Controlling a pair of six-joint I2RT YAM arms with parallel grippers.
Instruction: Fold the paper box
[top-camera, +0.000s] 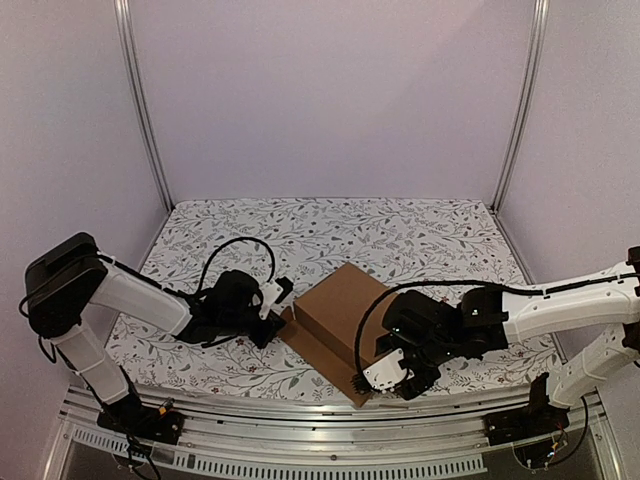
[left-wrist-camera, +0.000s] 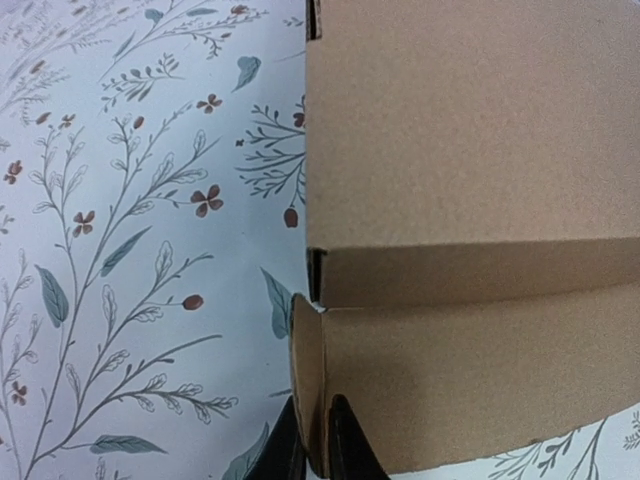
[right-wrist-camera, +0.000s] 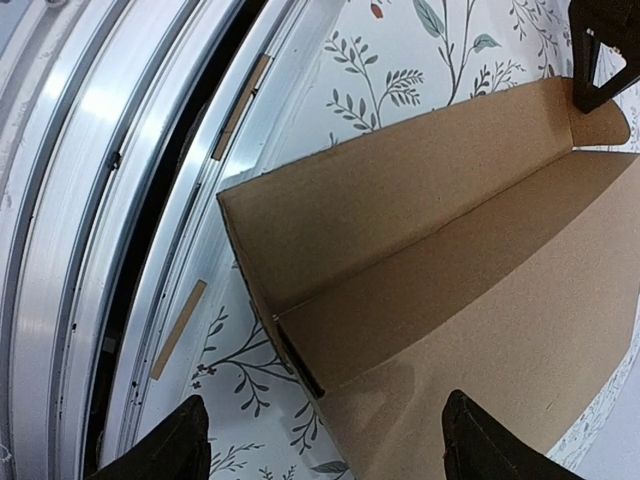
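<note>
Near-centre on counter (top-camera: 420, 230), paper box (top-camera: 340, 305) has left flap pinched by left end effector (left-wrist-camera: 315, 440), right end effector (top-camera: 385, 375) wide open, empty, over near wall; shallow pinch could slip, flap springing back.

In the top view the right arm (top-camera: 450, 330) covers the near corner of the paper box (top-camera: 335, 300); both wrist views crop the box, and the left gripper (left-wrist-camera: 318, 410) shows only fingertips.

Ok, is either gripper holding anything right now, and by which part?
Left gripper pinches the plain brown cardboard box by its rounded side flap; right gripper is open, holding nothing.
</note>
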